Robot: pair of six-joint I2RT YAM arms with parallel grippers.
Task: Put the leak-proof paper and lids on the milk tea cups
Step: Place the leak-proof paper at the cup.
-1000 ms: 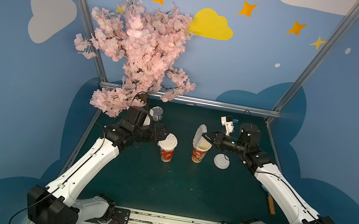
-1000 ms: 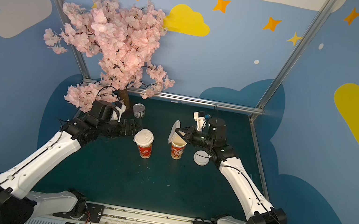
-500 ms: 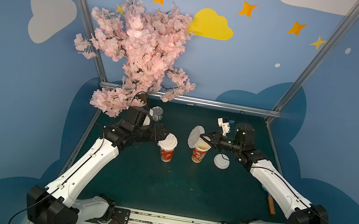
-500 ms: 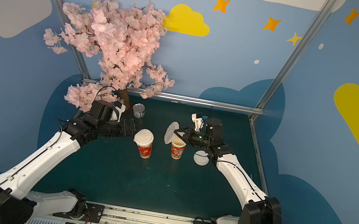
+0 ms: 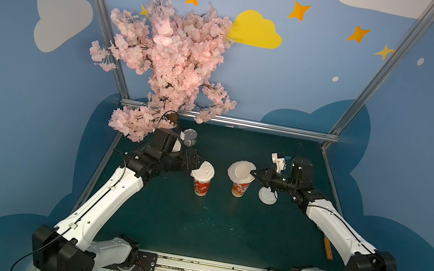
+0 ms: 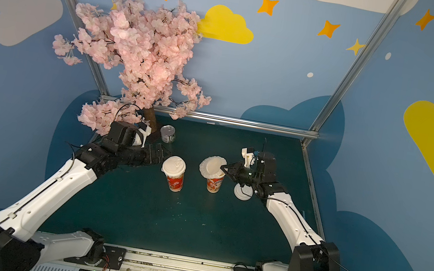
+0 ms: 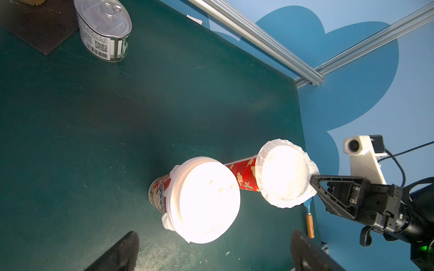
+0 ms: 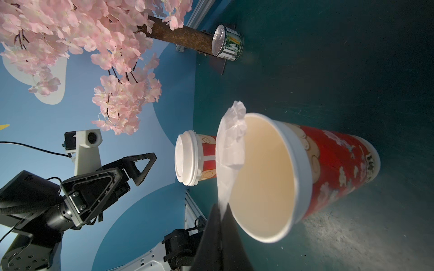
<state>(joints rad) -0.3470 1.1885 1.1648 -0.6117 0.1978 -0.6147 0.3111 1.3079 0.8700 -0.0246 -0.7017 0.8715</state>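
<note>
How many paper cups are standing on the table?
2. One cup, with a white lid, stands before the left gripper. The other cup stands beside it, open, while the right gripper holds a paper sheet tilted over its mouth.

Left hand (image 5: 199, 159) spread wide — right hand (image 5: 252, 173) pinched closed, wrist seemingly rolled.

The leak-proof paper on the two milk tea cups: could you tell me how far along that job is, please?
Done: one cup shows paper peeking under its lid. In hand: the right jaws pinch the second paper, tilted over the open cup. Left: lay it flat, release.
</note>
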